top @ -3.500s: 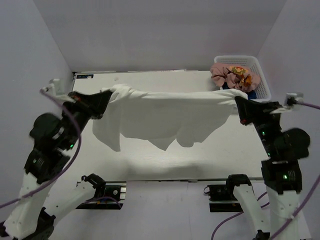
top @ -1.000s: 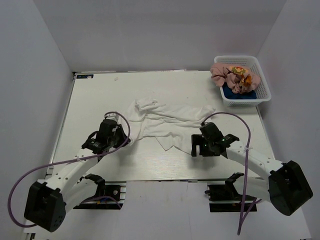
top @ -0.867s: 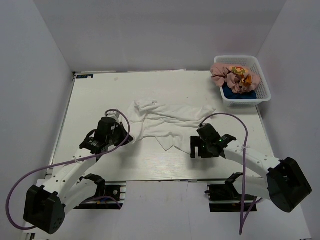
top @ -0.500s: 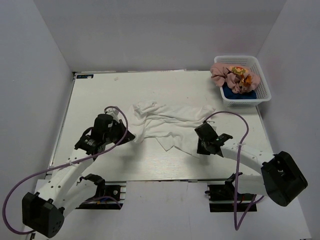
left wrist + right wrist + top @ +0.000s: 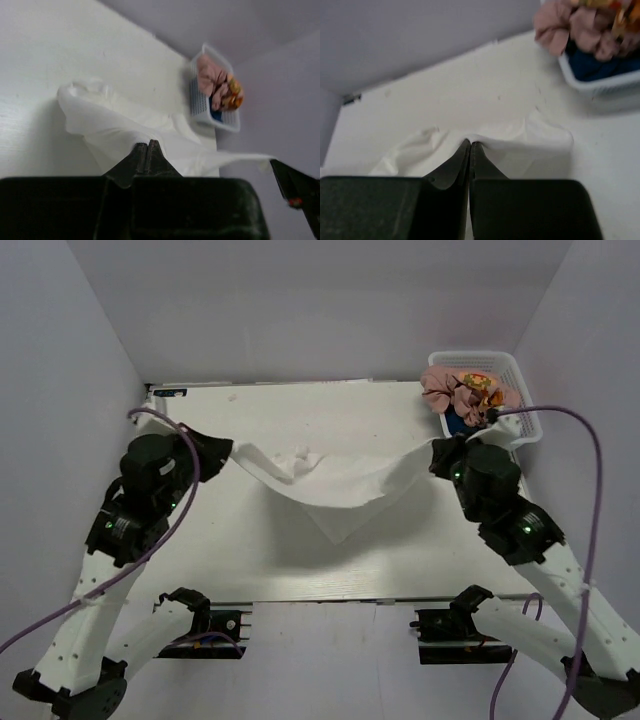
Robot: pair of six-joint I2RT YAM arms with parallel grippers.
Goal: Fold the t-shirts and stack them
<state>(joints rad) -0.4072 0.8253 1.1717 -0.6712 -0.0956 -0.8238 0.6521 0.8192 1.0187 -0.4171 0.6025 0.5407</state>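
Note:
The white t-shirt (image 5: pixel 335 485) hangs stretched between both grippers above the table, sagging in the middle with a corner pointing down. My left gripper (image 5: pixel 225 447) is shut on its left edge; in the left wrist view (image 5: pixel 147 144) the cloth (image 5: pixel 115 125) spreads ahead of the closed jaws. My right gripper (image 5: pixel 435 455) is shut on its right edge, as the right wrist view (image 5: pixel 470 144) shows with the shirt (image 5: pixel 520 145). The pink t-shirt (image 5: pixel 455 390) with its yellow-orange print and the navy t-shirt (image 5: pixel 462 424) lie bunched in the basket (image 5: pixel 523 405).
The white mesh basket stands at the table's far right corner, also in the left wrist view (image 5: pixel 207 107) and the right wrist view (image 5: pixel 612 85). Grey walls enclose the white table (image 5: pixel 250 550) on three sides.
Both grippers rose from the table and moved apart and back, lifting the crumpled white t-shirt by its edges. It now hangs stretched between them.

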